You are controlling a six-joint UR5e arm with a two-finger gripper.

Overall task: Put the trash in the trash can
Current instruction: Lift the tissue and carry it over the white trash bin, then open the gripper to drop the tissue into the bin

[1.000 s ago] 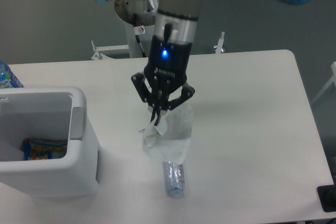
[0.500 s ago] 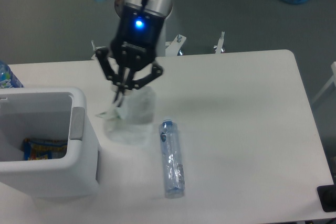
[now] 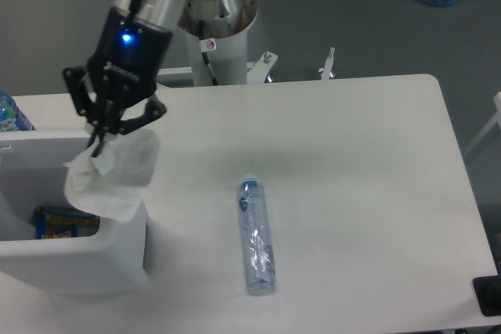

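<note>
While the crumpled white plastic wrapper [image 3: 111,176] hangs from its fingertips, the black two-finger gripper [image 3: 100,142] sits above the right rim of the boxy white plastic trash can [image 3: 78,263], its fingers pinched together on the wrapper's top edge. The wrapper droops over that rim, partly over the opening and partly over the outer wall, so it is not yet fully above the cavity. Inside the can, a blue and yellow packet [image 3: 63,221] lies on the bottom. The long crushed clear plastic bottle with a blue cap end [image 3: 256,236] lies flat on the white table [image 3: 360,154], well apart from the can and to its right. A blue-labelled water bottle [image 3: 9,113] peeks in at the left edge behind the can.

The step in hand appears to be carrying the wrapper to the can. The next move likely calls for a little more travel to the left, so the wrapper clears the rim, then a release. The bottle remains to be fetched afterwards.
</note>
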